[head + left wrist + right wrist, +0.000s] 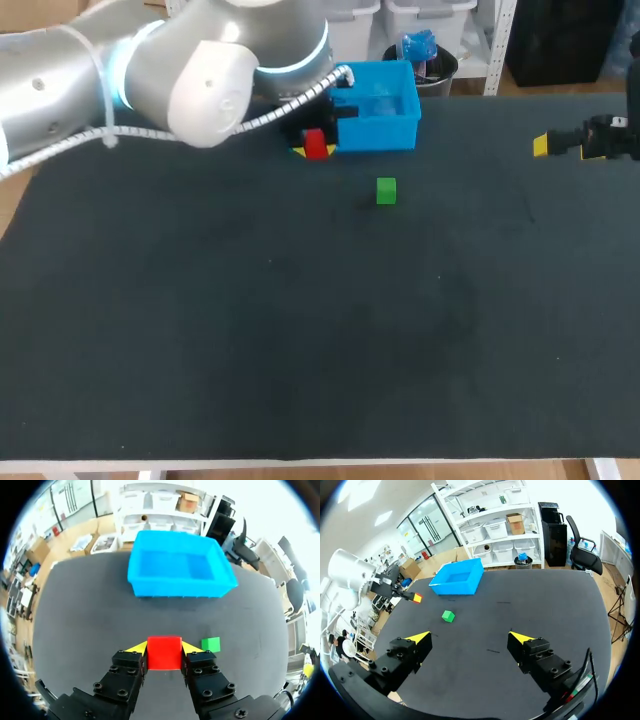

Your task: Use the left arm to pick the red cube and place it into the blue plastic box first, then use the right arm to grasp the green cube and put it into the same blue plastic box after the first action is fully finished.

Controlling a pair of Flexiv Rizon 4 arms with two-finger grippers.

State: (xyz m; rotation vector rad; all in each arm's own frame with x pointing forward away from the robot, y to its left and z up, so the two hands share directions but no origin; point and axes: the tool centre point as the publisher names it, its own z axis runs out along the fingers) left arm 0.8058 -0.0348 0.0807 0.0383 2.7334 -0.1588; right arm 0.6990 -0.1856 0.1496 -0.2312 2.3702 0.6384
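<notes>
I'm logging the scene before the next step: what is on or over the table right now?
red cube: one, red, gripped between two fingers, just short of the box and not in it.
blue box: one, blue, at the table's far edge, nothing showing inside.
green cube: one, green, lying on the table, apart from the box and the red cube.
table: one, dark top.
left gripper: one, black with yellow tips, shut on the red cube.
right gripper: one, black with yellow tips, open and holding nothing, over the table's right side.
</notes>
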